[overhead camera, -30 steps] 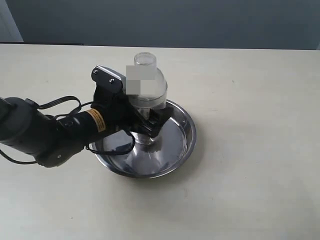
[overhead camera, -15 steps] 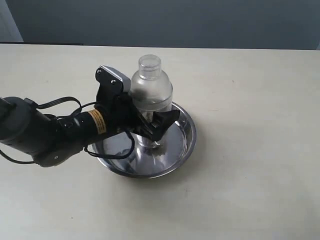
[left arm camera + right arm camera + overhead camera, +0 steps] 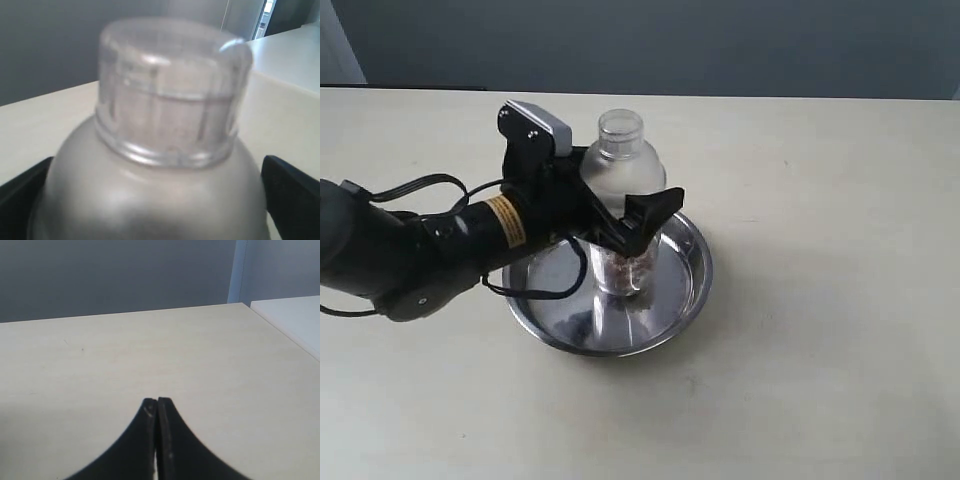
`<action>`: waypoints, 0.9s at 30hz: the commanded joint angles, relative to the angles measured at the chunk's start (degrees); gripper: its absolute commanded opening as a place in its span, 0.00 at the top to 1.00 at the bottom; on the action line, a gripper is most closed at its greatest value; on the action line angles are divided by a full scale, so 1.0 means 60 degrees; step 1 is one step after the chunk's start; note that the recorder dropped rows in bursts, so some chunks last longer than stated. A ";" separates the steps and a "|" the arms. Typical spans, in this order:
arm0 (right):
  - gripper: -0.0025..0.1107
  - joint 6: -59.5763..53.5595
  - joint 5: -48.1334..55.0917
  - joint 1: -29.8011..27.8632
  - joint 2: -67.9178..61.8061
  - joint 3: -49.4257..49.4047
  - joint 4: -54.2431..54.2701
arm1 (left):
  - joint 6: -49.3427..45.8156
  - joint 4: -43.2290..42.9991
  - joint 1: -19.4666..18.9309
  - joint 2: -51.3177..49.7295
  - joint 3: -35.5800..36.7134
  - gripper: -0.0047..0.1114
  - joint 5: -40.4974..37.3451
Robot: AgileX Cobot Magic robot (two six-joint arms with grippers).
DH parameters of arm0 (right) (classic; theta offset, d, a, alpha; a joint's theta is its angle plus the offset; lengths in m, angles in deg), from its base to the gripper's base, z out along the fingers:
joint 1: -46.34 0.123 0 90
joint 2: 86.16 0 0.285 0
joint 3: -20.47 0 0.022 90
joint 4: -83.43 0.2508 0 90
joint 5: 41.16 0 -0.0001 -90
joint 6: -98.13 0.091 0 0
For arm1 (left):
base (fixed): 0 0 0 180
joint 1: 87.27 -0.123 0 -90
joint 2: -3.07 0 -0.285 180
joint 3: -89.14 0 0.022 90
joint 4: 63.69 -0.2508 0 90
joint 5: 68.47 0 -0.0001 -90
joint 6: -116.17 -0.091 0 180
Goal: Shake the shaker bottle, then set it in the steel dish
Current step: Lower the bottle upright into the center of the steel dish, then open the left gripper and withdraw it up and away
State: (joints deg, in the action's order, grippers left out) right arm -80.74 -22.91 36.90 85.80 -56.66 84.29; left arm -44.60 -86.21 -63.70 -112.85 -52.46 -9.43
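The clear shaker bottle (image 3: 620, 165) stands upright in the steel dish (image 3: 688, 285), with brown pellets settled at its bottom. My left gripper (image 3: 626, 226) reaches in from the left and brackets the bottle's body below the domed shoulder. Its jaws are spread wide and it looks open, loose round the bottle. In the left wrist view the round cap and shoulder of the bottle (image 3: 170, 110) fill the picture, and a black finger (image 3: 292, 195) shows at each side edge. My right gripper (image 3: 157, 402) is shut on nothing above bare table and does not show in the exterior view.
The dish sits mid-table on the pale tabletop (image 3: 820, 200). My left arm's black body and cables (image 3: 410, 255) lie across the table left of the dish. A dark wall runs behind the table's far edge.
The bottle still rests on the dish floor. My left gripper has since slid upward along the bottle while the bottle stayed put.
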 commanded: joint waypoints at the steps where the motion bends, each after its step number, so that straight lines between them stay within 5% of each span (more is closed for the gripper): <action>1: 0.99 0.0002 -0.0108 0.0041 0.0041 -0.0015 -0.0015 | 0.0047 0.0063 -0.0003 0.0514 -0.0005 0.10 -0.0092; 14: 0.99 0.0002 -0.0108 0.0041 0.0041 -0.0015 -0.0015 | -0.0260 0.0063 -0.0003 0.3175 -0.0005 0.14 -0.1965; 16: 0.99 0.0002 -0.0108 0.0041 0.0041 -0.0015 -0.0015 | -0.0377 -0.0066 -0.0003 0.4080 -0.0005 0.36 -0.2717; 18: 0.99 0.0002 -0.0108 0.0041 0.0041 -0.0015 -0.0015 | -0.0378 -0.0133 -0.0003 0.5231 -0.0005 0.68 -0.3871; 21: 0.99 0.0002 -0.0108 0.0041 0.0041 -0.0015 -0.0015 | -0.0750 0.0030 -0.0003 0.6900 -0.0005 0.96 -0.5550; 27: 0.99 0.0002 -0.0108 0.0041 0.0041 -0.0015 -0.0015 | -0.0806 0.0157 -0.0003 1.0038 -0.0005 0.96 -0.9982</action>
State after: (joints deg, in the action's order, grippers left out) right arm -80.74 -22.91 36.90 85.80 -56.66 84.29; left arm -49.31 -86.51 -63.70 -56.61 -52.43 -59.99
